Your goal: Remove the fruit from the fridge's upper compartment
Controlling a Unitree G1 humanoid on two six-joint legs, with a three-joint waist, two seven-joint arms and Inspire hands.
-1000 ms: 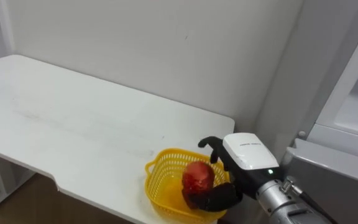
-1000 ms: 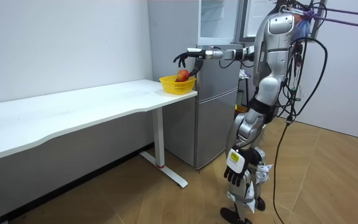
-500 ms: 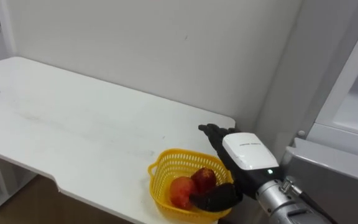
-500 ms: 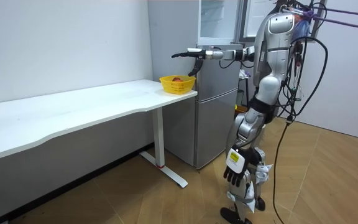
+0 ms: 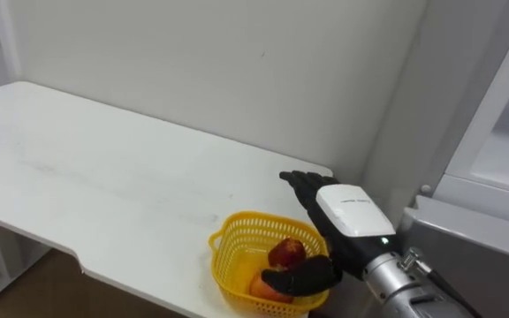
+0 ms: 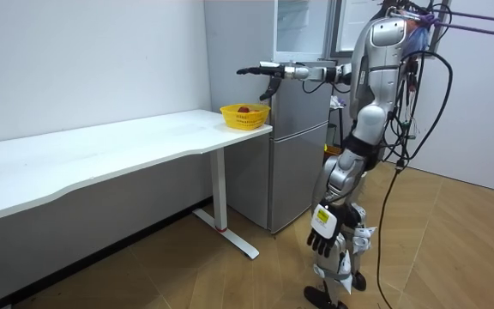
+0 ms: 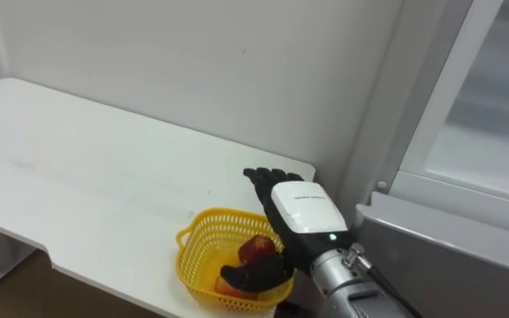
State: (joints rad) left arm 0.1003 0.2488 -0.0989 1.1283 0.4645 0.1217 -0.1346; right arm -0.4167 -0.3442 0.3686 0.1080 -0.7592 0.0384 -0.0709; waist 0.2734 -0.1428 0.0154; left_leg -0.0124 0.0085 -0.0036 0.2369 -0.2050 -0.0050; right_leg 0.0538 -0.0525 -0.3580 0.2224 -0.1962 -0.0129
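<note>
A yellow basket point(image 5: 225, 269) stands at the white table's point(image 5: 104, 177) near right corner, beside the fridge. In it lie a red apple point(image 5: 287, 253) and an orange-red fruit point(image 5: 262, 287). My right hand point(image 5: 347, 214) hovers just above the basket's right side, open, fingers stretched toward the wall and thumb hanging over the fruit, holding nothing. The room view has the same hand point(image 6: 251, 70) held out above the basket point(image 6: 244, 116), while my left hand point(image 6: 322, 230) hangs open at my side. I stand in front of the fridge, facing the table's end.
The grey fridge point(image 6: 303, 129) stands right of the table, its upper door open; the door's white edge point(image 5: 493, 115) and the lower compartment's top point(image 5: 471, 231) lie close to my right arm. A white wall point(image 5: 237, 62) backs the table.
My right hand, curled round the red apple over the basket a second ago, has opened. The apple now lies in the basket beside the other fruit, and the hand has lifted slightly.
</note>
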